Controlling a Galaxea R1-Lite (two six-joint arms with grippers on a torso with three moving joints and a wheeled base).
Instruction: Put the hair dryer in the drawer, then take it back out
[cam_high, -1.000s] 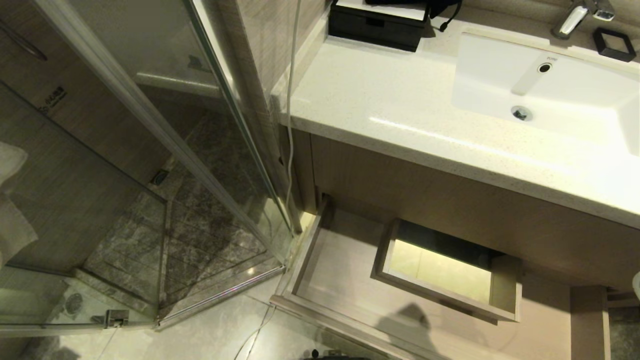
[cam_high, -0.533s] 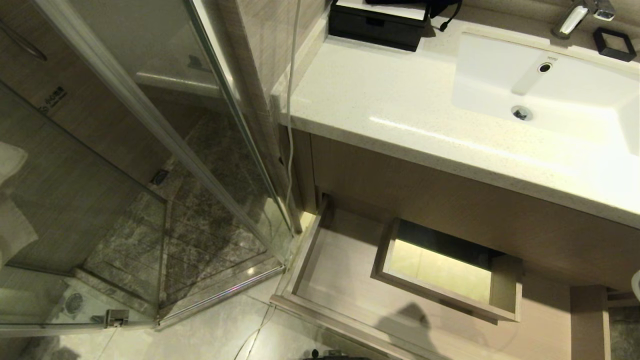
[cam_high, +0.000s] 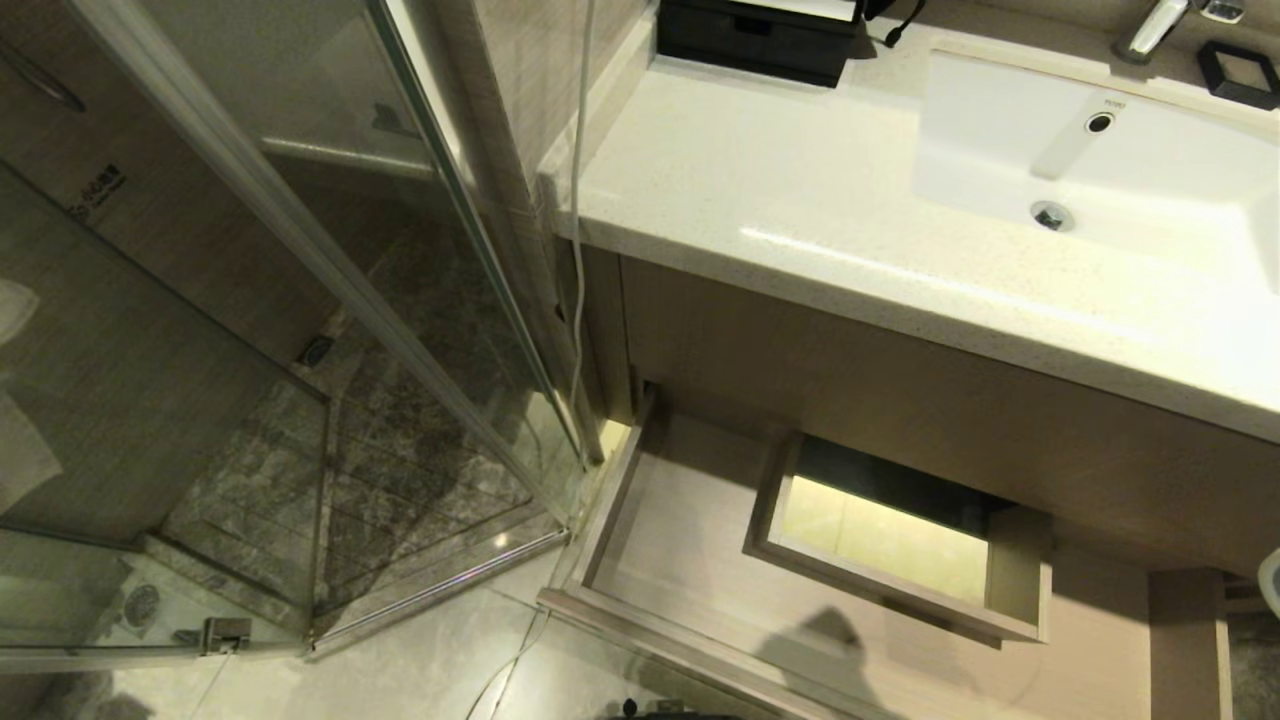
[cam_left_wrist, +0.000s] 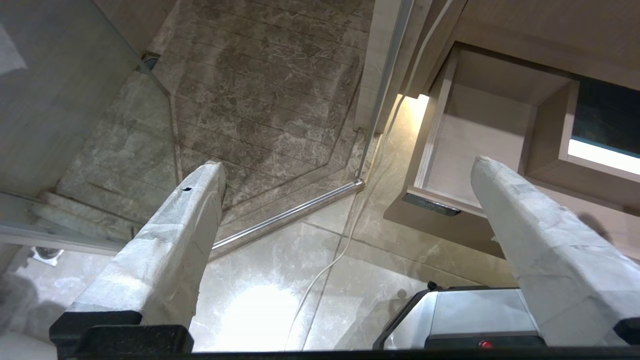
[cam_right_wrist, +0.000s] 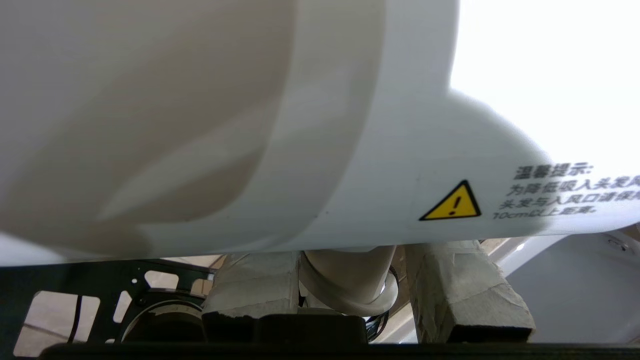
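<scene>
Your right gripper (cam_right_wrist: 350, 280) is pinched on the handle of the hair dryer (cam_right_wrist: 310, 130), whose white barrel fills the right wrist view with its warning label facing the camera; only the dryer's end shows in the head view, at the right edge. The drawer (cam_high: 690, 560) stands pulled out below the vanity counter (cam_high: 800, 200), nothing lying on its pale floor. Your left gripper (cam_left_wrist: 345, 180) hangs spread wide above the floor tiles (cam_left_wrist: 280, 295), just beside the drawer's front corner.

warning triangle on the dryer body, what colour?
Yellow with a black exclamation mark, printed on the white round-barrelled hair dryer. Right wrist view shows it best.
</scene>
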